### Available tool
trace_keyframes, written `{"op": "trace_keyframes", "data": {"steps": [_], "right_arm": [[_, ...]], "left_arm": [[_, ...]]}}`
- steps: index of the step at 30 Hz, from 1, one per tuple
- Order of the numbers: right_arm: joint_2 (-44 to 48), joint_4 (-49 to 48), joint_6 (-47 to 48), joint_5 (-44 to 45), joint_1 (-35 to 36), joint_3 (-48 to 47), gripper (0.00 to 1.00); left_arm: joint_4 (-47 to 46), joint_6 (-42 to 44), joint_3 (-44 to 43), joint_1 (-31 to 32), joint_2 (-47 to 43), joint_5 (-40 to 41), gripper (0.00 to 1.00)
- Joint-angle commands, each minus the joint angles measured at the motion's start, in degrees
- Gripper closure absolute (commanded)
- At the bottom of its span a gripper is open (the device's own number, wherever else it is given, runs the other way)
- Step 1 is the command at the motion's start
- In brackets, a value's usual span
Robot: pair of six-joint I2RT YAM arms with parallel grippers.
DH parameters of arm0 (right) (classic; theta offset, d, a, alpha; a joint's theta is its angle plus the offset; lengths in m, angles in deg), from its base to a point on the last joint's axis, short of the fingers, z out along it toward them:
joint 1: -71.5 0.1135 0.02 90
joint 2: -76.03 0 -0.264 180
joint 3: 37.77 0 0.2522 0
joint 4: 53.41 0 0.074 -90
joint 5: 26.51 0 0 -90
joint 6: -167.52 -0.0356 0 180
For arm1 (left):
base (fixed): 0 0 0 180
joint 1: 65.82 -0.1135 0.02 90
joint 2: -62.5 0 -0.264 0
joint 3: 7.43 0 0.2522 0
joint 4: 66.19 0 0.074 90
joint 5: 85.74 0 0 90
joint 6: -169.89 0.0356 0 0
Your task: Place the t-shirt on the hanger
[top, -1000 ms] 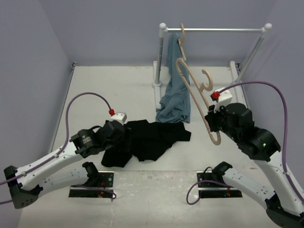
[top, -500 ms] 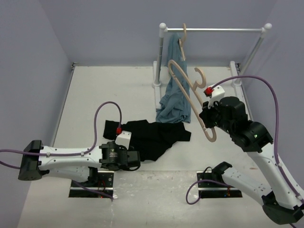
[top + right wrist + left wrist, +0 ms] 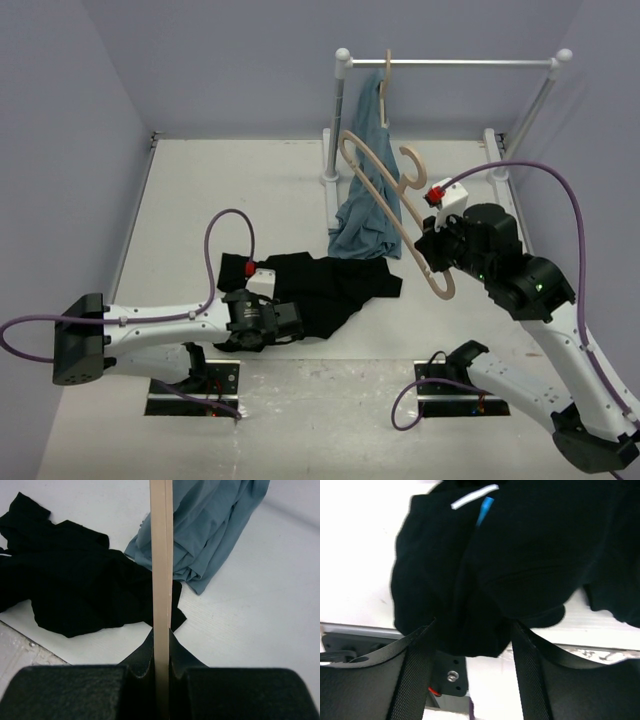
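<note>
The left fingers (image 3: 417,667) have dropped low and swung round to the near-left edge of the black t-shirt (image 3: 335,285). A second ago they hovered higher over its left part. They are spread now, with a bunched fold of the black cloth sitting in the gap between them, so by the look of it no pinch has been made yet.

The t-shirt itself lies crumpled on the worktop (image 3: 230,190) much as before. Its far edge is just beside the hem of the blue-grey garment (image 3: 365,215).

The right fingers (image 3: 141,655) are pressed together on the wooden hanger (image 3: 385,200). They have barely moved, so it is still held in the air just beyond the t-shirt's right end.

Only the left hand is closing in. Gripping the cloth looks like the step in hand, and threading the hanger has not begun.
</note>
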Motion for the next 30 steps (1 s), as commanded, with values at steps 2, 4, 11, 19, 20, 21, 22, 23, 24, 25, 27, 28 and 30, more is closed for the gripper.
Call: {"op": "trace_keyframes", "data": {"steps": [2, 4, 11, 19, 20, 21, 22, 23, 24, 25, 27, 28, 30], "right_arm": [[-0.8, -3.3, 1.6, -1.3, -0.3, -1.2, 1.0], [-1.3, -3.4, 1.6, -1.4, -0.2, -1.0, 1.0], [-1.7, -3.8, 1.6, -1.8, -0.2, -1.2, 1.0], [-1.8, -3.8, 1.7, -3.6, -0.2, -1.0, 1.0], [-1.7, -3.8, 1.9, -4.0, -0.2, -1.0, 1.0], [-1.5, -3.8, 2.2, -4.8, -0.3, -0.9, 1.0], [-0.8, -3.8, 3.7, -7.6, -0.2, -0.8, 1.0], [-0.2, -3.8, 5.0, -10.0, -0.2, -0.6, 1.0], [0.4, -3.9, 6.0, -11.7, -0.2, -0.5, 1.0], [1.1, -3.9, 7.2, -13.3, -0.2, -0.3, 1.0], [2.9, -4.0, 8.9, -18.2, -0.2, 0.0, 1.0], [3.7, -3.8, 10.4, -21.3, -0.2, 0.2, 1.0], [4.3, -2.9, 13.4, -25.6, -0.2, 0.3, 1.0]], "left_arm": [[-5.2, 0.2, 0.3, 2.0, -2.2, -1.3, 0.36], [-4.7, -0.2, 1.0, 2.1, -2.8, -1.1, 0.36], [-1.3, -5.2, 4.4, 2.0, -0.5, -1.3, 0.49], [1.7, -6.2, 2.3, 2.1, -0.7, 0.3, 0.97], [2.6, -6.3, 1.1, 2.1, -0.9, 1.0, 1.0], [3.4, -6.2, -0.2, 2.0, -1.0, 1.8, 1.0], [4.4, -5.3, -3.2, 0.4, -1.4, 3.7, 1.0], [5.4, -3.3, -5.9, -1.2, -1.7, 5.2, 1.0], [6.0, -0.2, -8.3, -2.8, -1.9, 6.3, 1.0], [5.6, 2.5, -11.5, -4.9, -2.3, 7.7, 1.0], [1.4, 13.7, -14.8, -12.0, -3.4, 7.9, 1.0], [-2.8, 21.5, -17.3, -17.2, -3.6, 6.1, 1.0], [-10.7, 32.6, -22.0, -27.1, -2.0, -0.9, 1.0]]}}
